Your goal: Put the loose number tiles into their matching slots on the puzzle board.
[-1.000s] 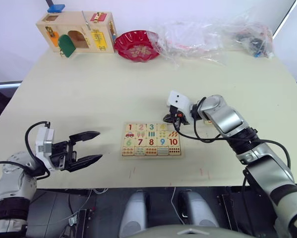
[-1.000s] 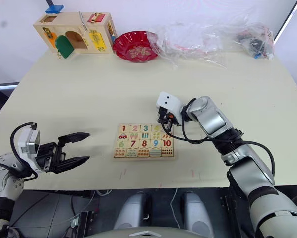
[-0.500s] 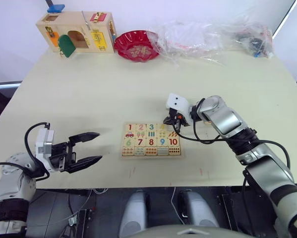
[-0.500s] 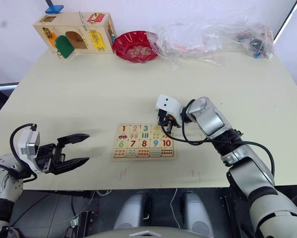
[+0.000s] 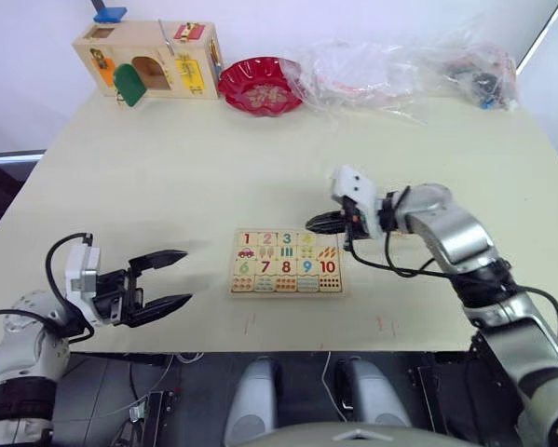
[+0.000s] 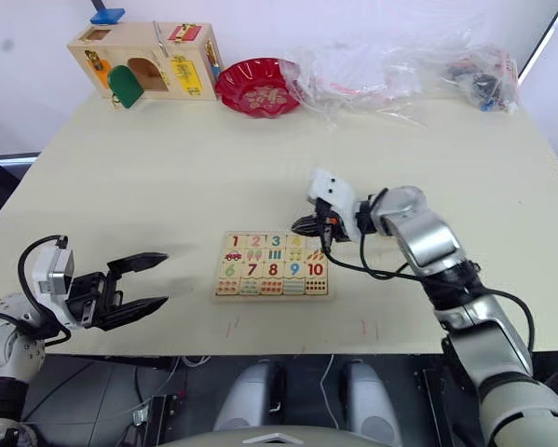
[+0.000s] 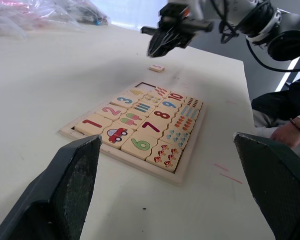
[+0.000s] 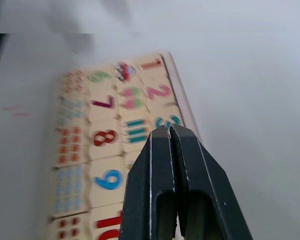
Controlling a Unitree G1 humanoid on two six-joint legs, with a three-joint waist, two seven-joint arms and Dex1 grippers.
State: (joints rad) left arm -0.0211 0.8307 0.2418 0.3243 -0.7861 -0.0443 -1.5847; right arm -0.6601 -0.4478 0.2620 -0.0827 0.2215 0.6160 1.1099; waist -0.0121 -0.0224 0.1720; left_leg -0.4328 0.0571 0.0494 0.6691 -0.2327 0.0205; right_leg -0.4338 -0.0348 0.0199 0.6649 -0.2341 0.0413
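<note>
While the left gripper (image 5: 173, 277) hovers near the table (image 5: 167, 186) edge with fingers spread wide and empty, the puzzle board (image 5: 285, 262) lies just past it toward the centre. Tiles 1 to 4 sit in its top row; the slot above 10 looks open. One loose tile (image 7: 157, 68) lies just beyond the board's far corner. The right gripper (image 5: 318, 223), pinched closed on nothing, hangs over that corner. Well beyond stand a latch box (image 5: 148, 59), a red bowl (image 5: 260, 85) and plastic bags (image 5: 400, 65).

The cream table (image 5: 167, 177) bears the puzzle board (image 5: 286, 262), wooden box (image 5: 148, 60), red dish (image 5: 260, 84), plastic bags (image 5: 400, 65).
</note>
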